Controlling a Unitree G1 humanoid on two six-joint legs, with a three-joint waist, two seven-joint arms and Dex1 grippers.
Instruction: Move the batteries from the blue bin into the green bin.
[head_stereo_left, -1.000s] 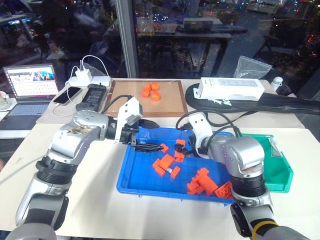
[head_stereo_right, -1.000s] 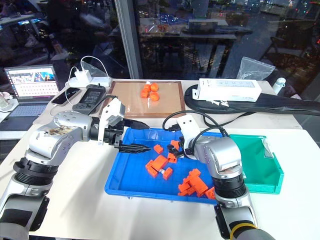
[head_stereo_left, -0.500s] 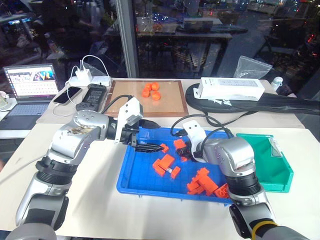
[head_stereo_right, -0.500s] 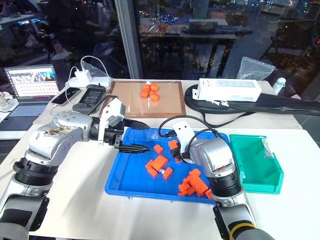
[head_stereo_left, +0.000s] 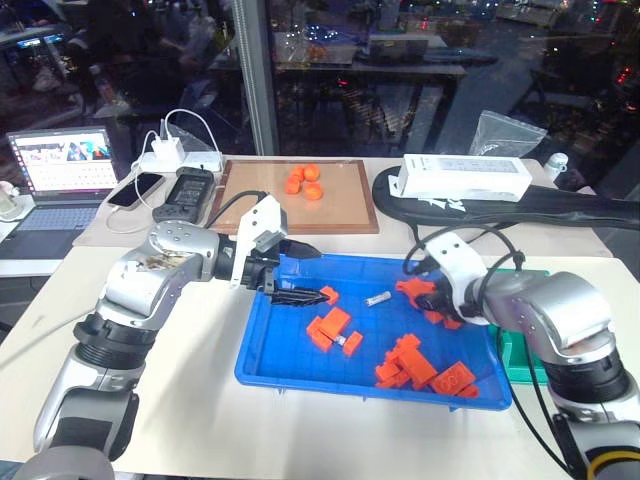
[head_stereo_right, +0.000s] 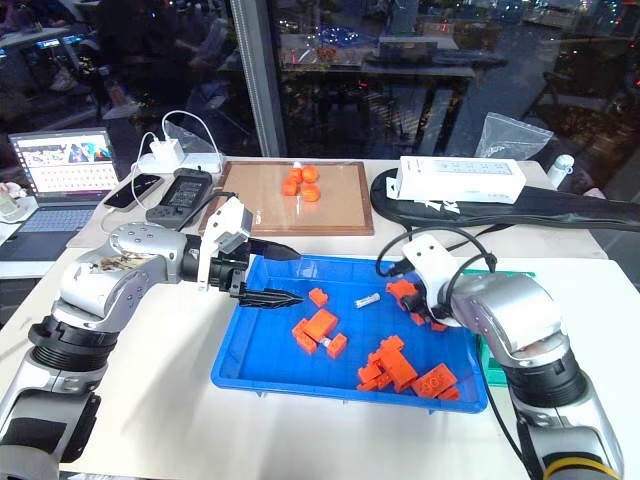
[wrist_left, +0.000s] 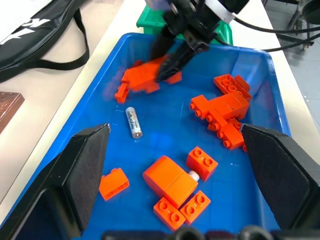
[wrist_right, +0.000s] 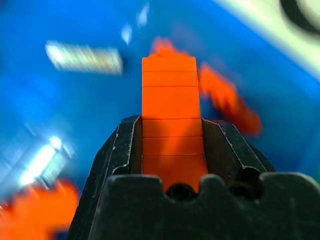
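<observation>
Nearest the robot on the desk (head_stereo_left: 180, 400), the blue bin (head_stereo_left: 262, 372) holds scattered orange blocks (head_stereo_left: 328, 328) and one battery (head_stereo_left: 377, 298) lying loose near its far wall, so the transfer looks not yet made; the green bin (head_stereo_left: 525, 362) sits just beyond the tray's right end, contents hidden. Right gripper (wrist_right: 171, 125) has its fingers clamped on an orange brick (wrist_right: 171, 107), not a battery — clear in the right wrist view, while the head views give a blur. Left gripper (wrist_left: 180, 175), fingers spread wide, hangs over the tray's left end, and its wrist view shows a second silvery cylinder (wrist_left: 193, 175) beside a block.
</observation>
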